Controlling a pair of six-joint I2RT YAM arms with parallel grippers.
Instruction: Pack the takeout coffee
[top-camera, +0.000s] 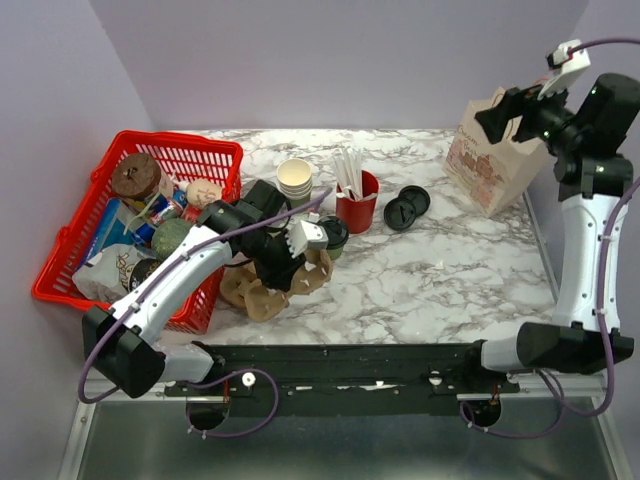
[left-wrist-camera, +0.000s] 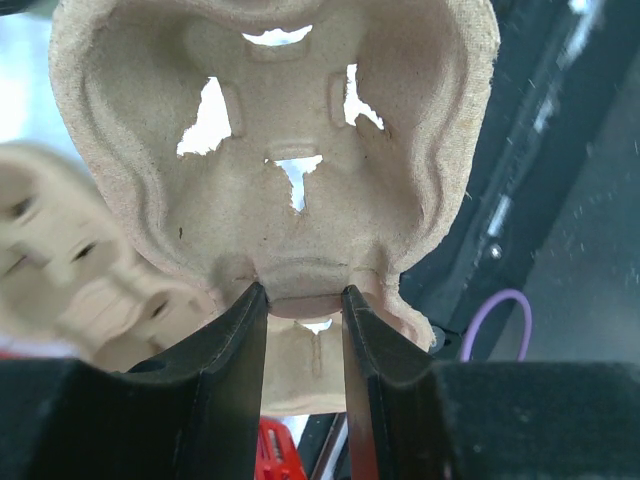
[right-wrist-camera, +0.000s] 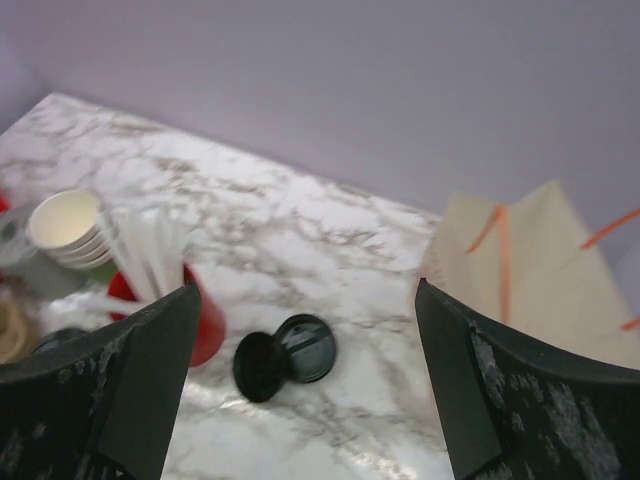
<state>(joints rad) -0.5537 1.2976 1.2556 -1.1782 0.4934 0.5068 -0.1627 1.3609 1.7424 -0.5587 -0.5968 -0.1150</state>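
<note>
Nearest, my left fingers (left-wrist-camera: 305, 300) are clamped on the rim of the pulp carrier (left-wrist-camera: 280, 150) — the only one I can count for sure. Just beyond them the takeout coffee (top-camera: 333, 235) stands lidded on the bench (top-camera: 440, 280), apparently not yet loaded, so I judge packing barely begun. Farther out: one red straw cup (top-camera: 357, 210), one stack of lidless cups (top-camera: 295, 180), two loose lids (top-camera: 400, 213). My right fingers (right-wrist-camera: 305, 290) hang spread and empty beside the one paper bag (top-camera: 495, 160).

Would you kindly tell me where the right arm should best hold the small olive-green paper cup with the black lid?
I'd take the olive-green paper cup by its round wall below the black lid, coming from its near right. It stands upright; the left gripper with the brown pulp carrier crowds its left, and the red cup of straws stands behind it.
</note>
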